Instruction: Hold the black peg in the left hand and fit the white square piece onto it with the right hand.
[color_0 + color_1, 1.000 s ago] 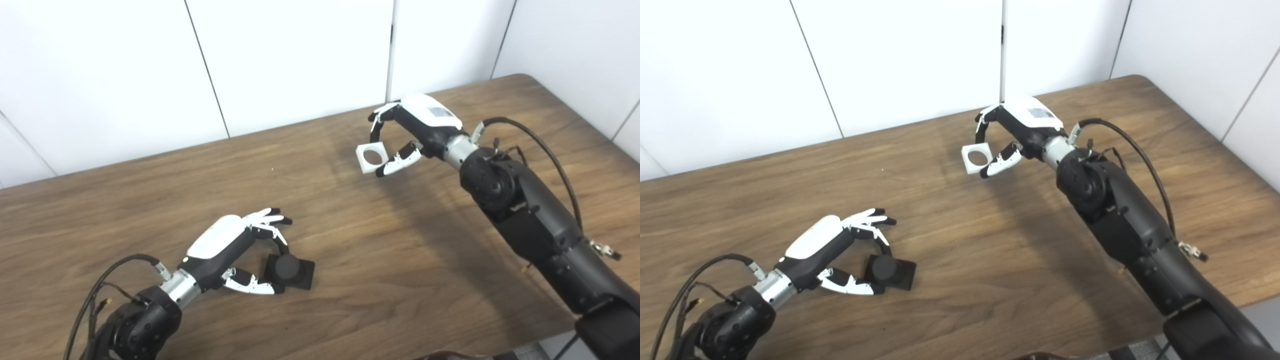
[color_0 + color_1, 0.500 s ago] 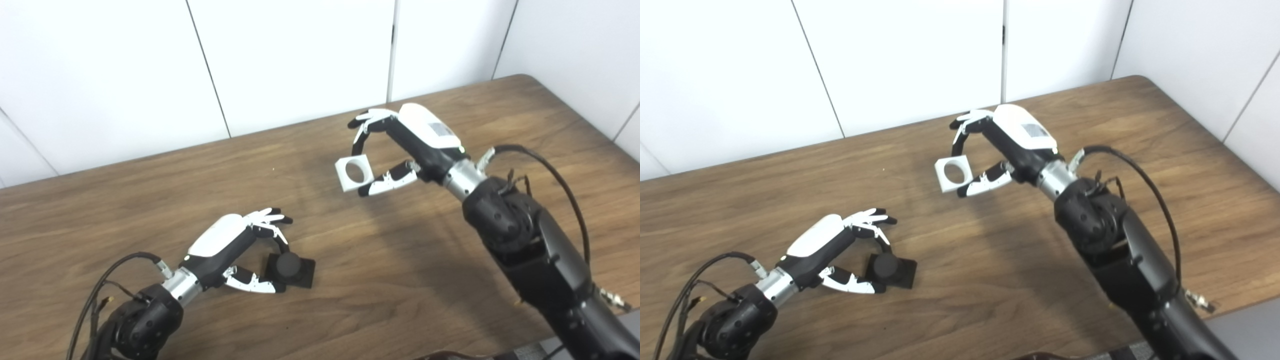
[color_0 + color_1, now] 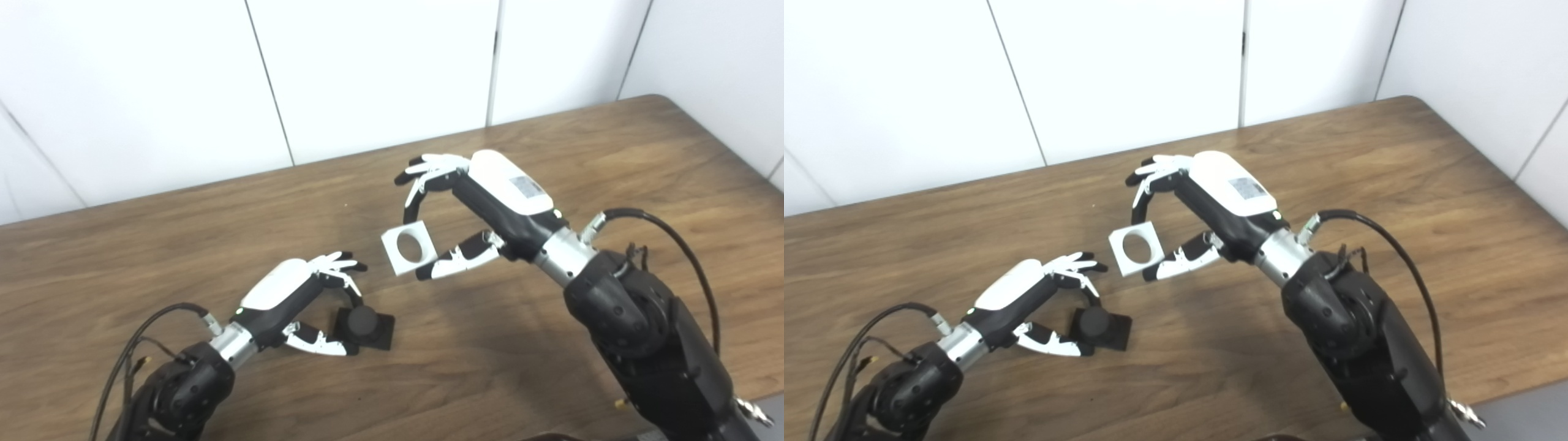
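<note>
Behind brown wood-grain table [image 3: 551,147], white panelled wall [image 3: 367,73]

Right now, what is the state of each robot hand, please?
Left robot hand: shut on the black peg, which rests on the table.
Right robot hand: shut on the white square piece, held in the air.

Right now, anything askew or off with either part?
Nothing stands out. The white square piece is held tilted in the right hand, above the table and apart from the black peg, which sits upright in the left hand.
</note>
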Robot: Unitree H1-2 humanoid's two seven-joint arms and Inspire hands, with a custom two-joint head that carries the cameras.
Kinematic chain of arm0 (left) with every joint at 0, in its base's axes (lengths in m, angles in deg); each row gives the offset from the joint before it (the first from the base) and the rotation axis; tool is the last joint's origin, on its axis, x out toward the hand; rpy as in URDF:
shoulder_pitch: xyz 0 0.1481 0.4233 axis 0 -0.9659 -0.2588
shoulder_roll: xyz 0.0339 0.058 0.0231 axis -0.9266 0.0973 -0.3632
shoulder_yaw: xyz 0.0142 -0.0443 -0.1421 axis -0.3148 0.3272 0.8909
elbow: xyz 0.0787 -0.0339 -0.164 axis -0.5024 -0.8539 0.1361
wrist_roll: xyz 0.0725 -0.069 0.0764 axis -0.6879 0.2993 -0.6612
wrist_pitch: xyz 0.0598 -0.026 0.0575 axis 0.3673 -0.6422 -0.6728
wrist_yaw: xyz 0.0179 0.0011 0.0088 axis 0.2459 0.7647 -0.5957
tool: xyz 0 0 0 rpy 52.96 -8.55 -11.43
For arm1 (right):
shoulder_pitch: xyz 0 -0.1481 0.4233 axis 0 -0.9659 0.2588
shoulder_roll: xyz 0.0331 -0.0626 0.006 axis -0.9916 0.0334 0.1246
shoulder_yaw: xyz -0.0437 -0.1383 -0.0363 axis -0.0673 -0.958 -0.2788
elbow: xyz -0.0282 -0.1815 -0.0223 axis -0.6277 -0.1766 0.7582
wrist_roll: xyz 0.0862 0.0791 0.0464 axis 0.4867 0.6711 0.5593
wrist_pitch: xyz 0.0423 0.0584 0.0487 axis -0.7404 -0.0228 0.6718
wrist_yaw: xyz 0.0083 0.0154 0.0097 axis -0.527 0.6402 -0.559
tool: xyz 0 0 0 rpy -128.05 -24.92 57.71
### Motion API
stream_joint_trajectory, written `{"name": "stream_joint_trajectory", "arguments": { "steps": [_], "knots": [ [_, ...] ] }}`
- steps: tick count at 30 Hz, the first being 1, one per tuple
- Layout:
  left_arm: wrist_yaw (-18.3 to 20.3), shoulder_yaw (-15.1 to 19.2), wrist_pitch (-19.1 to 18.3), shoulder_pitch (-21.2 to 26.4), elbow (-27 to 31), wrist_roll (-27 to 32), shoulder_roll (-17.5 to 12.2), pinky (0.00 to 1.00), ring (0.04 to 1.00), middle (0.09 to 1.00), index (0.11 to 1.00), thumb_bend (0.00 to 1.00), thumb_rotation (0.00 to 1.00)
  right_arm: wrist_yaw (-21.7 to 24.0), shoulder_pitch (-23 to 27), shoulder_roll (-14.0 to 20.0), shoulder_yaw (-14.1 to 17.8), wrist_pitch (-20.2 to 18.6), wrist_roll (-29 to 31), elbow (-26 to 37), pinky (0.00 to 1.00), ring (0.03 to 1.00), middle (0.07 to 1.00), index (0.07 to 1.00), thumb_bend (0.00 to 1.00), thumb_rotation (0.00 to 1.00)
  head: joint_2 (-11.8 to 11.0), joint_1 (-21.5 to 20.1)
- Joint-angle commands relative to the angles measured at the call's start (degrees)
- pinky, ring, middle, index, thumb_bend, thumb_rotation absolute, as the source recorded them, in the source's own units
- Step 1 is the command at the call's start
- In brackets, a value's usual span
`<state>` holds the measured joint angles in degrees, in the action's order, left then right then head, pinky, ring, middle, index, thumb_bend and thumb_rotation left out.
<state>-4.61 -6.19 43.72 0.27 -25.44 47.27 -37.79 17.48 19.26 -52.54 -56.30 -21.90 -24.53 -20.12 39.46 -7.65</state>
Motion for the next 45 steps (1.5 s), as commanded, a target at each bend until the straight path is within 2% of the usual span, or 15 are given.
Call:
{"name": "stream_joint_trajectory", "arguments": {
  "steps": [1,7,11,19,26,45],
  "knots": [
    [1.2,-1.1,-2.3,0.7,-1.0,-3.8,0.1,0.96,0.97,0.887,0.491,0.52,0.08,-0.1,0.8,-1.0,0.1,0.4,-0.4,2.2,0.92,0.868,0.783,0.481,0.52,0.14,0.1,0.2],
    [1.4,-1.4,-3.8,0.8,-0.3,-4.3,1.0,0.96,0.972,0.888,0.491,0.52,0.08,0.0,-0.2,-2.8,-0.9,1.9,-1.3,2.3,0.94,0.867,0.782,0.481,0.52,0.14,0.7,2.8],
    [1.2,-1.6,-4.1,1.0,-0.5,-4.5,1.6,0.96,0.973,0.889,0.491,0.52,0.08,0.5,-0.3,-3.5,-1.8,2.2,-1.4,2.4,0.99,0.879,0.788,0.481,0.52,0.14,1.3,4.7],
    [0.8,-1.6,-4.6,0.6,-0.5,-5.4,2.5,0.96,0.976,0.888,0.492,0.52,0.08,1.2,0.2,-3.9,-3.1,3.8,-0.9,0.9,0.95,0.893,0.794,0.481,0.52,0.14,1.8,8.3],
    [0.9,-1.7,-5.6,0.1,0.1,-5.7,3.1,0.96,0.977,0.887,0.491,0.52,0.09,1.8,0.9,-3.5,-3.9,4.9,-0.8,-1.3,0.95,0.886,0.789,0.481,0.52,0.14,1.9,8.8],
    [0.6,-1.8,-6.0,-0.1,0.7,-5.9,3.4,0.96,0.972,0.885,0.491,0.52,0.09,1.3,2.1,-3.3,-3.4,6.9,0.0,-6.4,0.94,0.876,0.789,0.481,0.52,0.14,2.6,9.7]
  ]
}}
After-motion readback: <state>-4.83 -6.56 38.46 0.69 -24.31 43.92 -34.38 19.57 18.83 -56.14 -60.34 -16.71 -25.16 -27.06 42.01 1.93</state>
